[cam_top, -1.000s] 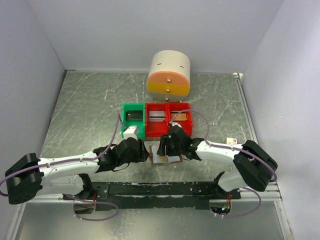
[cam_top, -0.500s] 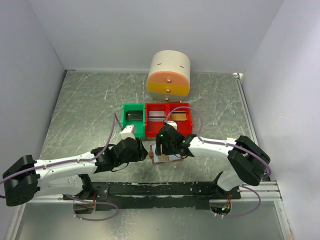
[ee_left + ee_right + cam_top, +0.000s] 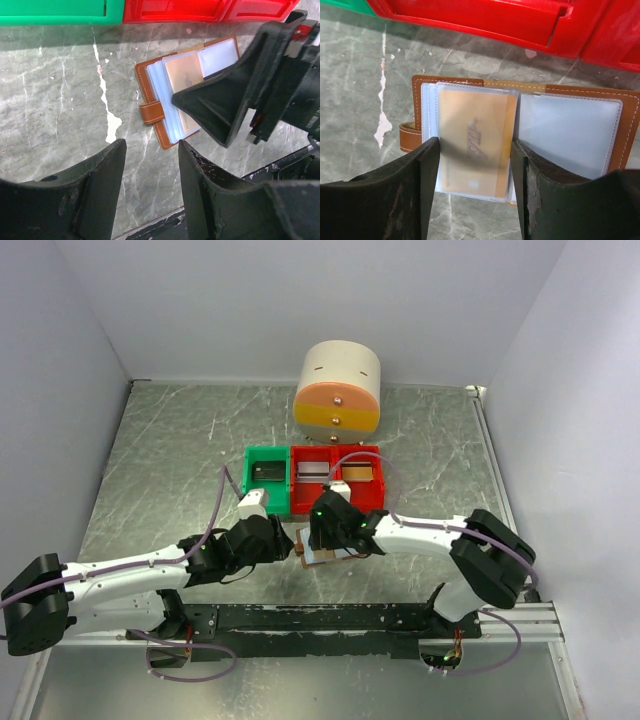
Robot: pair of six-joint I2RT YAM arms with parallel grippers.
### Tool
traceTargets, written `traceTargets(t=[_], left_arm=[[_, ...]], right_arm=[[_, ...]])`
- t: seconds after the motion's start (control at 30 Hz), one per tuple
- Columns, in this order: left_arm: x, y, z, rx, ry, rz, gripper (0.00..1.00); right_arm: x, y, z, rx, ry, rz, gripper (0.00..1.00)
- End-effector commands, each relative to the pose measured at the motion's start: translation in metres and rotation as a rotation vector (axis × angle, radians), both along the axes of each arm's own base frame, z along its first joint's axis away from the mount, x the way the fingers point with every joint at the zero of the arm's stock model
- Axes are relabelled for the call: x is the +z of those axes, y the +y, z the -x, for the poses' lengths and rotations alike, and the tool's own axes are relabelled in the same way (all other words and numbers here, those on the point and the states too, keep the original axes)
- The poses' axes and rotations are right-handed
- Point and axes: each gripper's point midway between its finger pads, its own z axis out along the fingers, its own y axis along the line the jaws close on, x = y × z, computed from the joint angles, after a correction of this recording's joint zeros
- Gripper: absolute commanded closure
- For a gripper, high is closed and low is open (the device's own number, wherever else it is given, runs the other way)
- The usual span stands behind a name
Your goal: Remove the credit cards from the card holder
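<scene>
The brown card holder [image 3: 447, 80] lies open on the table just in front of the red bins; it also shows in the left wrist view [image 3: 150, 112] and the top view [image 3: 325, 558]. A tan credit card [image 3: 475, 135] sits in a clear sleeve on its left half, also seen in the left wrist view [image 3: 184, 72]. The right half shows a pale empty-looking sleeve [image 3: 570, 135]. My right gripper [image 3: 475, 187] is closed, its fingers on the side edges of the tan card from above. My left gripper [image 3: 150, 165] is open and empty, just left of the holder.
A green bin [image 3: 267, 478] and two red bins [image 3: 336, 480] stand directly behind the holder, holding small items. A round cream and orange drawer unit [image 3: 338, 388] stands further back. The arms' black base rail [image 3: 330, 618] runs along the near edge.
My right gripper has turned a little over the holder. My left arm has barely moved and stays near the holder's left edge.
</scene>
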Motion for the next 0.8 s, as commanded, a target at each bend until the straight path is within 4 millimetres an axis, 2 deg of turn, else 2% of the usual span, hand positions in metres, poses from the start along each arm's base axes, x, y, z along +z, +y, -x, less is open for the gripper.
traceTargets(t=[0.0, 0.17, 0.37, 0.53, 0.77], left_arm=[[0.006, -0.008, 0.000, -0.042, -0.023, 0.013, 0.42], [0.011, -0.032, 0.004, -0.140, -0.033, 0.067, 0.42], [0.015, -0.062, 0.011, -0.242, -0.026, 0.161, 0.42], [0.008, -0.076, 0.012, -0.276, -0.005, 0.192, 0.42], [-0.015, -0.082, 0.014, -0.284, 0.046, 0.203, 0.43]], right_arm=[[-0.013, -0.003, 0.018, 0.036, 0.086, -0.130, 0.52], [-0.004, 0.000, 0.020, 0.055, 0.116, -0.320, 0.52], [-0.003, -0.003, 0.026, 0.059, 0.140, -0.409, 0.52], [-0.002, -0.005, 0.026, 0.057, 0.148, -0.465, 0.52], [-0.006, -0.009, 0.026, 0.049, 0.156, -0.465, 0.52]])
